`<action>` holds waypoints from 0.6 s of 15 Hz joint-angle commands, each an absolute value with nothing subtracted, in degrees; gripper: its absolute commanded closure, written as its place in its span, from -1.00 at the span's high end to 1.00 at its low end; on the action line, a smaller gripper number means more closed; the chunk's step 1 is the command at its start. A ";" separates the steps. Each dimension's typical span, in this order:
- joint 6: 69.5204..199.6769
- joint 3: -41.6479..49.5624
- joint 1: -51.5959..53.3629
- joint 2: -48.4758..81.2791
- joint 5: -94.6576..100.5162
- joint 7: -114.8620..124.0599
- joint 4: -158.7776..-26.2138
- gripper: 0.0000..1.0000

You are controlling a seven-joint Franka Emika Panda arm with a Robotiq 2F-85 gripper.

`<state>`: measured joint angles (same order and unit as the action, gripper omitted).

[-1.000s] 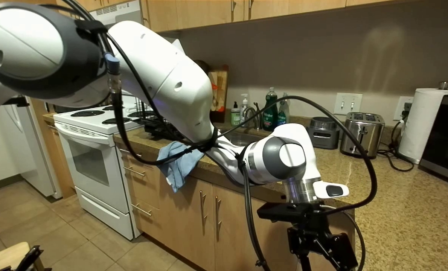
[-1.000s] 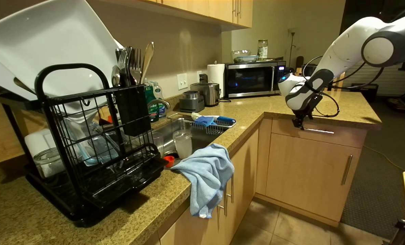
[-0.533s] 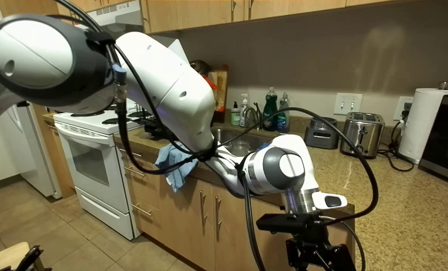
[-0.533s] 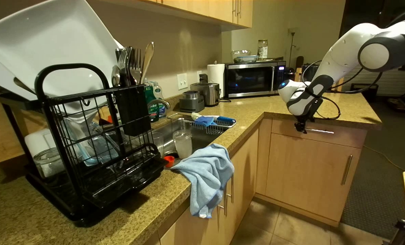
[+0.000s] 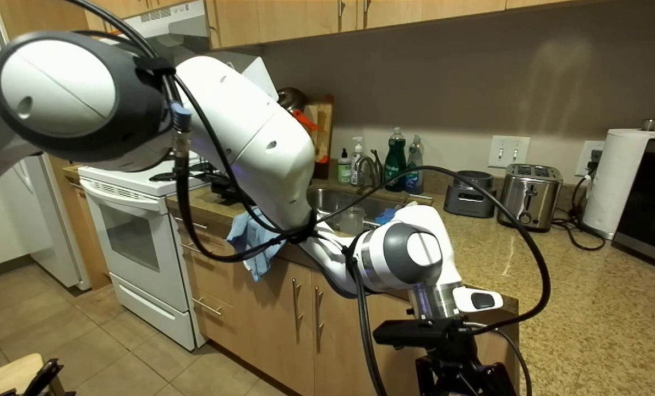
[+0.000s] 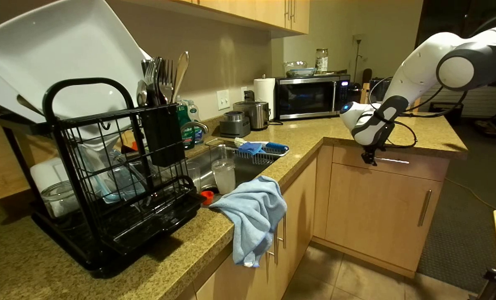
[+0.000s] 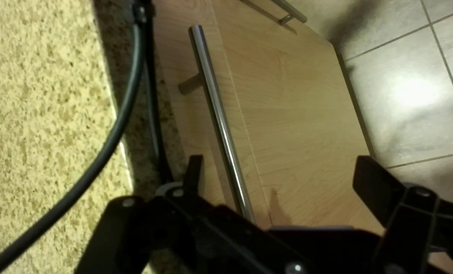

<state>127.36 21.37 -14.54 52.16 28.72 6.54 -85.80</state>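
In an exterior view we see, near left, a dish rack holding a white dish and cutlery, then a clear cup in the sink. Far right, our gripper gapes wide, empty; just beside it, the drawer handle lies level, stretching rightward. Whether they touch, we cannot tell.

In an exterior view, toaster sits on counter; blk gripper, pt. cropped, is lower & L of it. Paper towel roll R of toaster; grey appliance just L; soap bottles & cloth farther L.
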 commanded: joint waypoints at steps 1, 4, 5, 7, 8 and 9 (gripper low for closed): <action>129.32 22.13 -14.39 51.90 29.77 4.37 -86.81 1.00; 128.98 21.90 -14.62 52.05 29.38 3.91 -86.54 1.00; 128.84 21.77 -14.74 52.06 29.19 3.70 -86.51 1.00; 128.63 21.53 -14.92 52.03 28.87 3.30 -86.49 1.00; 128.58 21.44 -14.98 52.00 28.77 3.09 -86.53 1.00; 128.53 21.36 -15.04 51.99 28.69 2.87 -86.54 1.00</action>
